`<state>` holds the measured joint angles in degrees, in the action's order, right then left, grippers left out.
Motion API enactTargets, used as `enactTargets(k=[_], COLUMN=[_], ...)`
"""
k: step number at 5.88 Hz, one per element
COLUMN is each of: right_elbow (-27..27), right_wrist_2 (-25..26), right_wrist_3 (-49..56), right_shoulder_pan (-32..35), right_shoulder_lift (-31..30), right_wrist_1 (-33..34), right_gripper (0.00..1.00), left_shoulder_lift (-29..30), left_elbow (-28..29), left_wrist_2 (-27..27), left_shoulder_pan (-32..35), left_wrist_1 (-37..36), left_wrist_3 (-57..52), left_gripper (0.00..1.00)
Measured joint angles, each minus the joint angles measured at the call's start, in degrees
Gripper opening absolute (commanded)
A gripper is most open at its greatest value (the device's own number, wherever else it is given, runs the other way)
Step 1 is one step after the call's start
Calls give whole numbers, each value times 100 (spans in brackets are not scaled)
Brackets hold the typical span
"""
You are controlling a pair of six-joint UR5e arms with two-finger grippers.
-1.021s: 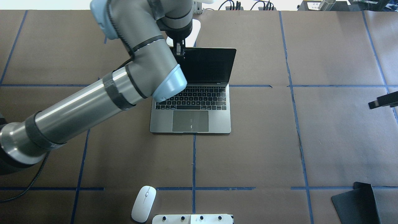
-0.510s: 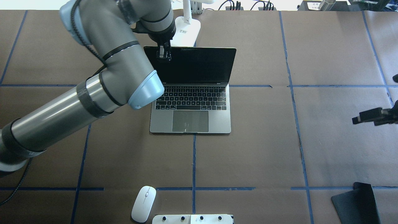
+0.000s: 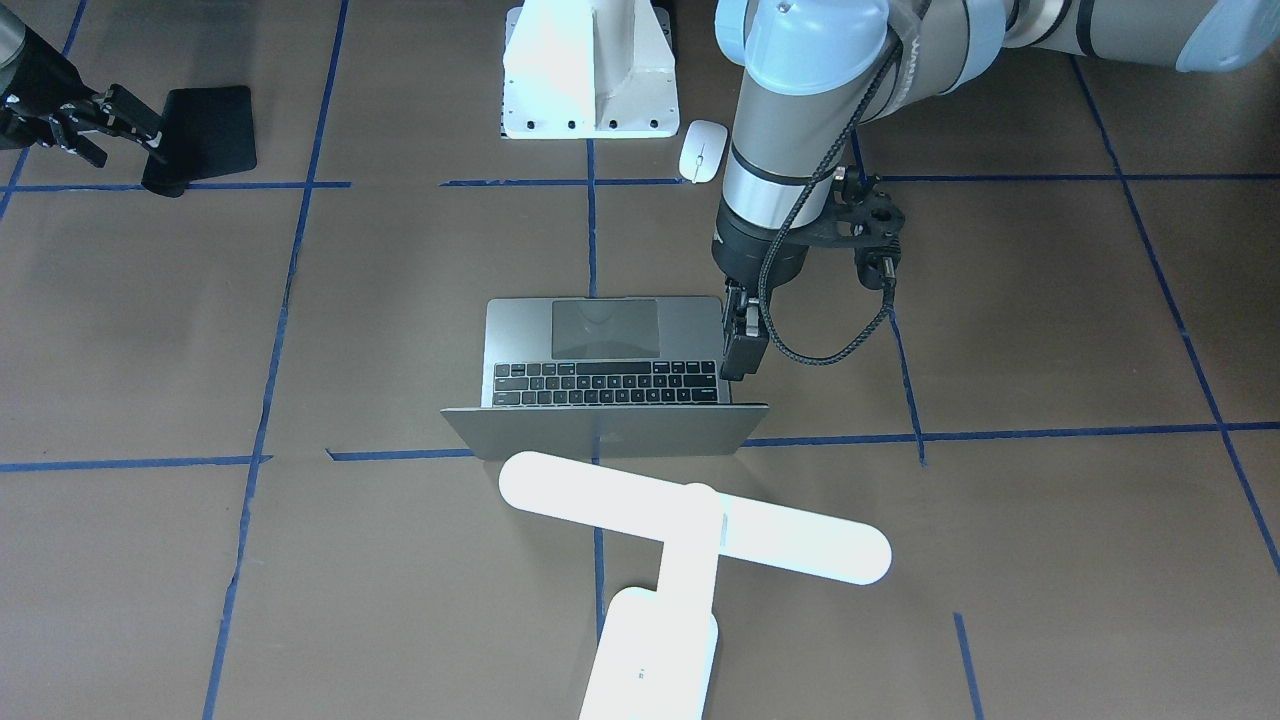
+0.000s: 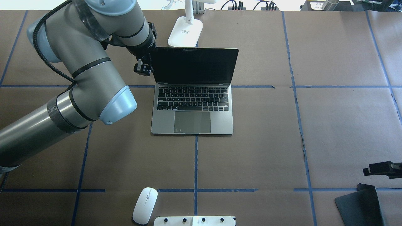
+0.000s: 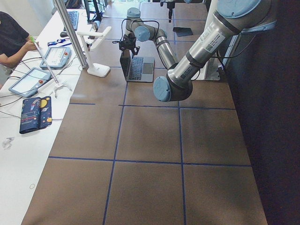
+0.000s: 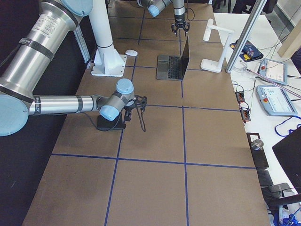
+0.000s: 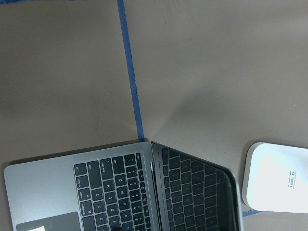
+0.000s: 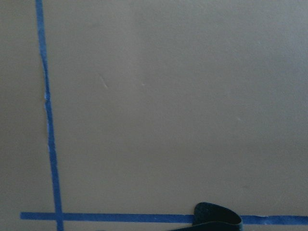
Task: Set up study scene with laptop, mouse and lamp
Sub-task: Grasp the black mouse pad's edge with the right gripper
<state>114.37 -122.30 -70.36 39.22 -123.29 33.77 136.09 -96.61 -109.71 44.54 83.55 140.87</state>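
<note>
Laptop [image 4: 192, 106] stood open, left gripper [image 4: 143, 68] at its screen's 9 o'clock edge. Both grippers were empty. Next, probably: grasping the black folded pad with the right gripper.

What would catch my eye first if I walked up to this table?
Probably the open grey laptop in the middle of the table, screen dark, with the left gripper hanging beside the screen's edge. Just beyond it a bright white lamp with a T-shaped head stands out against the brown table.
</note>
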Motion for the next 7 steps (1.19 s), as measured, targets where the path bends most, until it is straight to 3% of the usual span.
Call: enactTargets(k=[2,4,7], right_elbow=[-405,-640,-824], right_wrist_2=[526,737,761], right_wrist_3=[-403,-601,-673], right_shoulder_pan=[-752,-1241,-1524], right_shoulder_lift=[-103,-112,-74], right_wrist_1=[-675,-753,-758], right_gripper=[90,90,73], left_shoulder_lift=[-3,-55,-77], left_elbow=[-20,-43,-49], left_wrist_2=[2,2,2], left_shoulder_pan=[-16,-16,-16], left_wrist_1=[1,10,18], left_wrist_3=[-2,-6,-13], left_gripper=[72,72,72])
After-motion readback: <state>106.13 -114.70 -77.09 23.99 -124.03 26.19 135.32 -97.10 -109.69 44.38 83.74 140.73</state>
